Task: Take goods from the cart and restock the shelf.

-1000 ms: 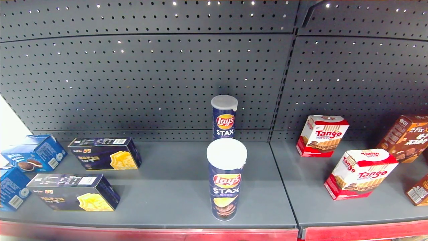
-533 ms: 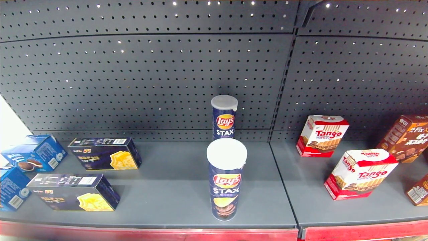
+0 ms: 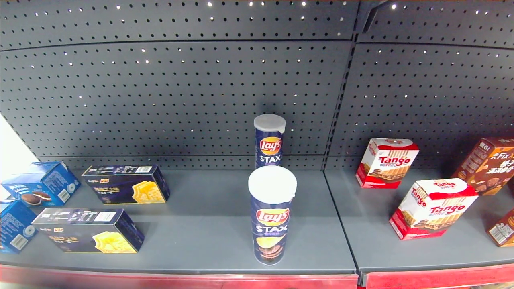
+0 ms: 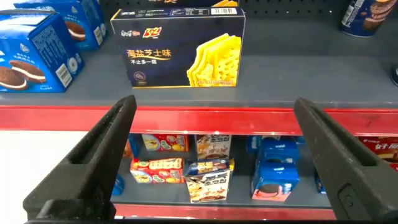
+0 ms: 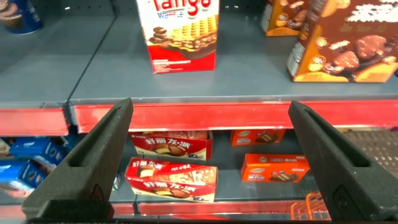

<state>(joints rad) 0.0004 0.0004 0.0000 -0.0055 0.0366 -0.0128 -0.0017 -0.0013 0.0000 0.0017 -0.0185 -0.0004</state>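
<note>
Currently both grippers are empty w/ jaws spread wide. The left gripper (image 4: 214, 104) hangs just in front of the shelf (image 4: 205, 118) at its red front edge, facing a dark cracker box (image 4: 183, 50). The right gripper (image 5: 211, 107) sits the same way further along, facing a red-and-white wafer box (image 5: 183, 34). So no restock goods are in hand yet. Key relation, as I read it: an orange wire bit (image 5: 311, 208), low down beneath shelf level on the right gripper's side, is prob. the cart, but too little shows to be sure. If so, the goods lie down and away from the shelf front, the right arm is nearer, and it'd have to drop and turn off the shelf to reach them. On the deck two chip cans, a front can (image 3: 272, 216) and a back can (image 3: 269, 140), stand upright w/ long axis vertical, one behind the other and apart. They're smooth printed tubes w/ pale plastic lids, round, likely to roll if tipped. Cracker boxes rest on a long side, long axis across the shelf; they're thin card w/ sharp corners, easiest pinched across the narrow way. Blue cookie boxes (image 3: 42, 184) sit far left, brown boxes (image 3: 488, 164) far right. The deck is flat grey metal w/ a pegboard back (image 3: 180, 92), and there's bare deck btw. the cracker boxes and the cans.
</note>
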